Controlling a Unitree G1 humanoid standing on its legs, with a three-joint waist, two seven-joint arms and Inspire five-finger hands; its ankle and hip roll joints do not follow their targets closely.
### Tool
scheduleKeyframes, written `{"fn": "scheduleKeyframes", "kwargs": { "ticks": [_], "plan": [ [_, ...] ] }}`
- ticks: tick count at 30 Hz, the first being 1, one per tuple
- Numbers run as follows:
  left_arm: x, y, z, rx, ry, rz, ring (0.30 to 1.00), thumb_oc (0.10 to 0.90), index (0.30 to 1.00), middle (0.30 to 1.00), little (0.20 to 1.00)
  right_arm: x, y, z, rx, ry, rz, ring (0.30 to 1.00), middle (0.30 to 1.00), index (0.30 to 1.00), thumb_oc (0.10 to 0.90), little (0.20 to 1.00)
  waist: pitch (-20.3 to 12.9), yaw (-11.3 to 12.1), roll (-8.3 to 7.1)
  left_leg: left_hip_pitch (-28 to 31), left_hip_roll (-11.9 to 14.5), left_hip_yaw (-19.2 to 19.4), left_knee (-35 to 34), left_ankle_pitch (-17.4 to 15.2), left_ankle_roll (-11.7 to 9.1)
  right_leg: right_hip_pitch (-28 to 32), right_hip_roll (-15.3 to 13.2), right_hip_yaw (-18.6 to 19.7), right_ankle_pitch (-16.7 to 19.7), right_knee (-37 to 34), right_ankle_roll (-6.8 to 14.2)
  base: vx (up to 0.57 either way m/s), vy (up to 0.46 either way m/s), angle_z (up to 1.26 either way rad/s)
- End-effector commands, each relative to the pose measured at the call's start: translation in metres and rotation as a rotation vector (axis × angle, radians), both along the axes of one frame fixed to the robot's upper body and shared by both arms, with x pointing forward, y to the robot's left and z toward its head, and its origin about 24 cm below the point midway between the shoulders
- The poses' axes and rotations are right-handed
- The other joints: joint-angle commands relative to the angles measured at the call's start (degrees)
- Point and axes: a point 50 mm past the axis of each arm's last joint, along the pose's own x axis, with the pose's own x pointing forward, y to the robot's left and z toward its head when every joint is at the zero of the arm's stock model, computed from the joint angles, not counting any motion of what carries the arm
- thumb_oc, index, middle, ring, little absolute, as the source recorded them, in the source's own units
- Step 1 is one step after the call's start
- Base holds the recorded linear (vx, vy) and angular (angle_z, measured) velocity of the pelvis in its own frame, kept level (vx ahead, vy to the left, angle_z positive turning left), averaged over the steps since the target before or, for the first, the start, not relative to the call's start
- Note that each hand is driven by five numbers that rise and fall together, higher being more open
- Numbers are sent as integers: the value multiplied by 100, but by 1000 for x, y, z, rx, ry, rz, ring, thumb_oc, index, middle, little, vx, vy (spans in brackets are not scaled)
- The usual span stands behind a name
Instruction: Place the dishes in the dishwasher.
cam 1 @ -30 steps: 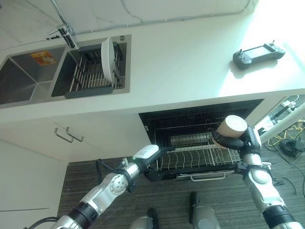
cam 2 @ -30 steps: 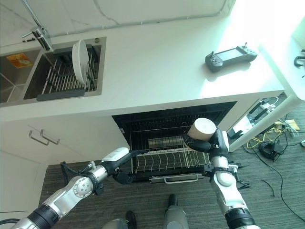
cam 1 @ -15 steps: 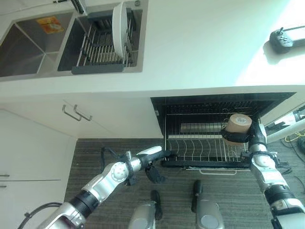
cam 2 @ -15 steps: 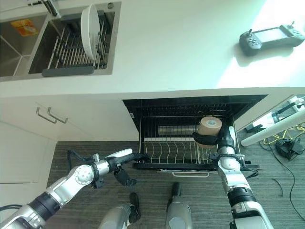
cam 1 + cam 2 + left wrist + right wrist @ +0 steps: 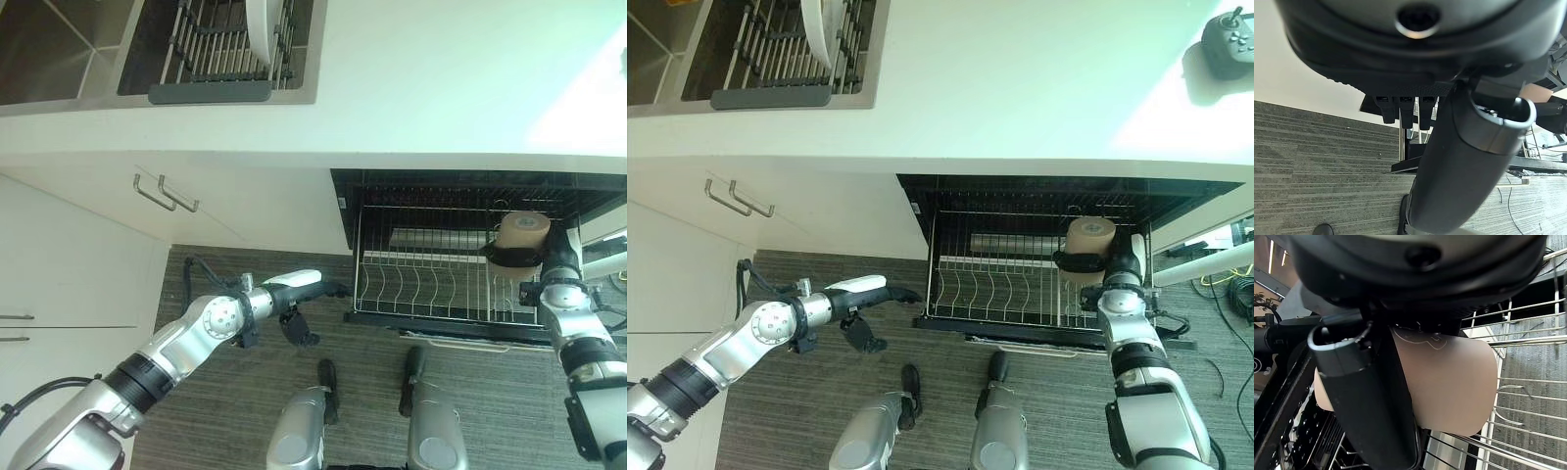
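Note:
My right hand (image 5: 516,258) is shut on a tan cup (image 5: 521,233), fingers and thumb wrapped round its side (image 5: 1449,382). It holds the cup over the right end of the pulled-out wire rack (image 5: 421,292) of the open dishwasher (image 5: 1019,196). My left hand (image 5: 292,292) reaches in low over the floor with its fingers relaxed, holding nothing. Its tip lies just left of the rack's front left corner. A white plate (image 5: 823,22) stands on edge in the sink's drying rack (image 5: 211,59) on the counter above.
A flat metal strip shows through the wires of the dishwasher rack, left of the cup. Two cabinet handles (image 5: 167,193) stick out left of the dishwasher. A black controller (image 5: 1234,34) rests on the counter at the far right. Grey carpet (image 5: 235,411) covers the floor.
The camera has tilted down, so the whole scene has shifted. The cup in my right hand has come lower, closer to the rack's right end. My left hand stays by the rack's front left corner.

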Motion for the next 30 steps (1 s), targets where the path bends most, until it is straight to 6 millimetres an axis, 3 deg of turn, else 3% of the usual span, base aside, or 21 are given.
{"fn": "scheduleKeyframes", "kwargs": {
  "ticks": [1,9,12,14,15,16,23,30],
  "plan": [
    [-11,-23,27,-122,-70,-146,900,800,900,900,900,-2,-25,36,-65,-115,-107,300,300,300,400,300,-352,52,-8,-289,355,247,181,-184,66,-1,-226,508,-831,420,320,0,0,0],
    [-7,-20,34,-124,-100,-139,900,800,900,900,900,-13,-23,2,33,-45,-167,300,300,300,400,300,-250,0,9,-306,355,276,181,-220,98,-46,-210,564,-816,420,331,0,0,0],
    [-6,-21,31,-130,-110,-131,900,800,900,900,900,-23,-11,-35,95,30,-191,300,300,300,400,300,-229,-30,11,-286,363,289,181,-241,122,-32,-192,599,-822,420,331,0,0,0],
    [-6,-22,30,-129,-111,-129,900,800,900,900,900,-28,-7,-47,100,59,-192,300,300,300,400,300,-230,-36,14,-280,365,290,181,-250,131,-29,-192,604,-823,420,332,0,0,0],
    [-6,-22,30,-128,-112,-129,900,800,900,900,900,-30,-6,-50,102,69,-192,458,458,458,505,458,-228,-39,18,-278,367,293,181,-251,133,-28,-193,606,-821,420,332,0,0,0],
    [-6,-22,31,-128,-112,-128,900,800,900,900,900,-32,-5,-55,100,87,-193,900,900,900,800,900,-228,-41,29,-282,367,298,181,-251,133,-32,-198,603,-817,420,336,0,0,0],
    [-6,-21,32,-123,-118,-129,900,800,900,900,900,-38,-3,-64,109,88,-232,900,900,900,800,900,-204,-48,38,-301,368,306,181,-260,139,-52,-201,601,-815,420,342,0,0,0],
    [-7,-23,27,-126,-104,-117,900,800,900,900,900,-34,-2,-52,99,-26,-264,900,900,900,800,900,-245,-75,29,-252,403,343,181,-266,134,-9,-190,574,-831,420,338,0,0,0]
  ]
}}
